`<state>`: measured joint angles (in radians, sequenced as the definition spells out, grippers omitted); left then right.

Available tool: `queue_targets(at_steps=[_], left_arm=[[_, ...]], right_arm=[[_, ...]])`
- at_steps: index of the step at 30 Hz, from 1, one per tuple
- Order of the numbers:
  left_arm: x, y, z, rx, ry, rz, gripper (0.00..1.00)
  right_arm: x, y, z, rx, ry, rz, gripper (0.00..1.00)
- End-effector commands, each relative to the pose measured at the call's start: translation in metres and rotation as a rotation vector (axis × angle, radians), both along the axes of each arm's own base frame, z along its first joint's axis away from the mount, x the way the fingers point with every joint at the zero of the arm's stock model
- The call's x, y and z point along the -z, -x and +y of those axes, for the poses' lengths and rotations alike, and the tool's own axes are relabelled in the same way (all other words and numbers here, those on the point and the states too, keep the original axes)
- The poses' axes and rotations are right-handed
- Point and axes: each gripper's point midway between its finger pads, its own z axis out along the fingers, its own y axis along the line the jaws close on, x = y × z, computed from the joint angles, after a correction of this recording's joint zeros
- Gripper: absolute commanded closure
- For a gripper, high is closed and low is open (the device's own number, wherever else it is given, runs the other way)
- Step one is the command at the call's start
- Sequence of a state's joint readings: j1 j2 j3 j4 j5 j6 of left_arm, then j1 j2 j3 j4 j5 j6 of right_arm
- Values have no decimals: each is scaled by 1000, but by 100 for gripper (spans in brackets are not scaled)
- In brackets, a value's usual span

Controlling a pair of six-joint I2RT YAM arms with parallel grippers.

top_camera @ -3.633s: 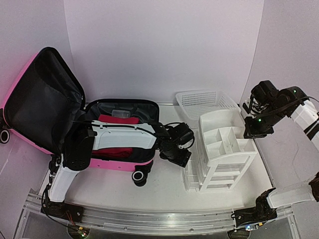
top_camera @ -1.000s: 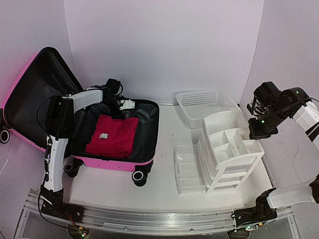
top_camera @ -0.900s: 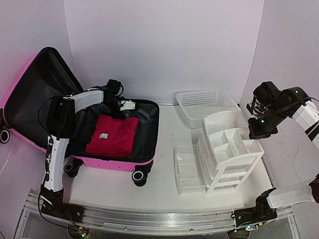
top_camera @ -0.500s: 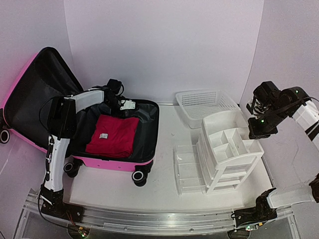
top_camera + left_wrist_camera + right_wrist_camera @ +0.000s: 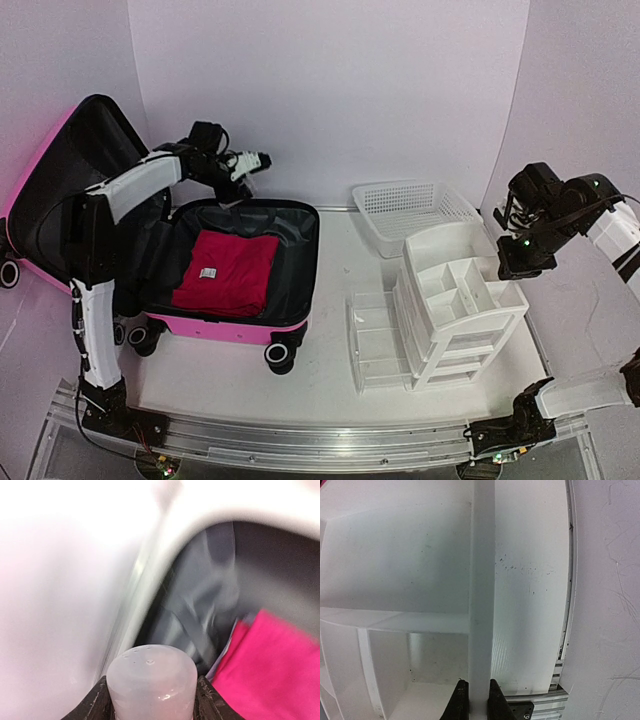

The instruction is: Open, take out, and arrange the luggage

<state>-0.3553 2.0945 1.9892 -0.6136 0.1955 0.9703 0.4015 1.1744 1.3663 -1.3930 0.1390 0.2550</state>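
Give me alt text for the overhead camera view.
The left arm holds a small bottle in its jaws over an open pink suitcase containing a folded red garment. The right arm pinches a white drawer organizer by its edge, a white basket behind it.

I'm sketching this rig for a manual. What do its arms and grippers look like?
The left arm and right arm share white tubular links and bulky black joint housings. Thin black cables trail the left one; small green lights glow on the right's joints. The left gripper and right gripper have black fingers.
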Motion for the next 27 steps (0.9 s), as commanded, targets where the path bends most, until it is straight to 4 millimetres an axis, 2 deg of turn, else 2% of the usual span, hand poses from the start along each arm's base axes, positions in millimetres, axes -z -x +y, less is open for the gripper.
queue_targets(at_steps=[1, 3, 5, 7, 8, 10, 13, 15, 18, 22, 24, 27], left_arm=[[-156, 62, -26, -33, 615, 73, 66], [-178, 85, -38, -38, 856, 235, 66], [-176, 108, -58, -33, 1051, 475, 67], [-162, 135, -86, -38, 1133, 690, 68], [-148, 151, -103, -54, 1128, 775, 69], [-130, 187, -136, -69, 1106, 861, 69], [-101, 228, -170, -191, 1126, 982, 69], [-80, 242, -178, -303, 1135, 1053, 70], [-51, 262, -190, -433, 1146, 1058, 71], [-4, 284, -204, -590, 1113, 1088, 70], [16, 287, -208, -661, 1105, 1107, 70], [22, 281, -216, -698, 1115, 1080, 71]], right_arm=[[-4, -2, 6, -36, -23, -24, 90], [-2, -3, 9, -38, -34, -24, 90], [-1, -3, 10, -40, -39, -21, 90], [-1, -3, 10, -41, -38, -22, 90], [-1, -3, 9, -41, -36, -26, 90], [-3, -1, 7, -42, -31, -35, 90], [-3, 0, 5, -41, -25, -44, 89], [-2, 1, 5, -43, -25, -41, 89], [2, 1, 5, -44, -25, -33, 89], [3, 1, 8, -48, -37, -27, 89], [3, 1, 9, -48, -45, -28, 89], [2, 2, 10, -47, -54, -29, 89]])
